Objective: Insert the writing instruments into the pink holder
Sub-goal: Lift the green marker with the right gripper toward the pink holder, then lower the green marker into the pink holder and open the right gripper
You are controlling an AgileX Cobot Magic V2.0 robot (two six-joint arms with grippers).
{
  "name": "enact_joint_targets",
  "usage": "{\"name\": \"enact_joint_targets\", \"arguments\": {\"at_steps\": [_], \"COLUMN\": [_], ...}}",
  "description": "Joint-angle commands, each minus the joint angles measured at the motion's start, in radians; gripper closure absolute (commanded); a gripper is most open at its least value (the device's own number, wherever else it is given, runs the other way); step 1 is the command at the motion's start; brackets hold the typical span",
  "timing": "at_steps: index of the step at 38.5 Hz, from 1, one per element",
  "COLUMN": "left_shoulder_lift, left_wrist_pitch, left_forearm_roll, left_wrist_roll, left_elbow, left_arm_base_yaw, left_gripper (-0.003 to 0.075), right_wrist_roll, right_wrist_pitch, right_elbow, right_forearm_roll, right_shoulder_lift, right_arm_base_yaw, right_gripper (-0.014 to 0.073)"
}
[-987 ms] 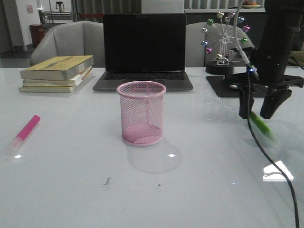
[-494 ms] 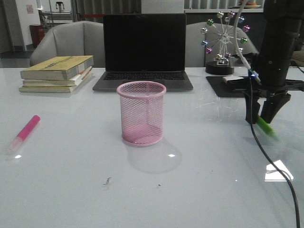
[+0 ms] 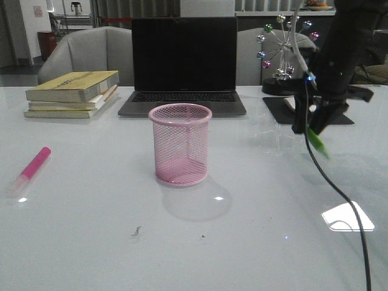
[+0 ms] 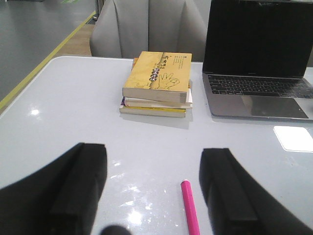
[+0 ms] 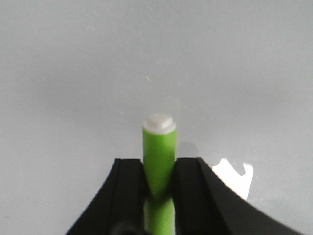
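The pink mesh holder stands upright in the middle of the table. My right gripper hangs above the table to its right, shut on the green marker, which slants down below the fingers. The right wrist view shows the green marker pinched between both black fingers. At the table's left edge the pink marker lies flat. In the left wrist view the pink marker lies between the wide-apart fingers of my open left gripper, nearer one of them. The left arm is outside the front view.
A stack of books sits at the back left and an open laptop behind the holder. A ferris-wheel ornament on a round black base stands at the back right. A black cable hangs from the right arm.
My right gripper closed on the green marker and lifted it off the table, moving up and a little left. The pink marker and holder stayed put.
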Motion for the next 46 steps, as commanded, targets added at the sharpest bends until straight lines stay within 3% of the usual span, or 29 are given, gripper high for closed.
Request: {"name": "enact_joint_targets", "arguments": {"at_steps": [1,14,30,40,46], "left_shoulder_lift": [-0.005,-0.005,-0.005,-0.005,-0.005], "left_wrist_pitch": [-0.091,-0.095,-0.095,-0.095,-0.095], "left_forearm_roll": [0.002,0.002,0.005,0.008,0.008], "left_wrist_roll": [-0.010,-0.010,-0.010,-0.010,-0.010], "left_elbow": [-0.038,-0.038,-0.038,-0.038,-0.038], "left_arm_base_yaw": [-0.006,-0.006,-0.006,-0.006,-0.006], "left_gripper": [0.0241,0.0241,0.0241,0.0241,0.0241], "right_wrist_roll": [-0.036,-0.064,-0.082,-0.082,-0.082], "right_wrist_pitch": [-0.102,-0.357,-1.045,-1.222,-1.222], "right_elbow": [-0.042,0.045,0.510,0.631,0.632], "right_forearm_roll": [0.028,0.028,0.028,-0.002,-0.002], "right_shoulder_lift": [-0.181,-0.412,-0.538,-0.491,-0.450], "right_arm_base_yaw": [0.023,0.204,0.445,0.493,0.493], "right_gripper": [0.0528,0.0528,0.0536,0.0536,0.0536]}}
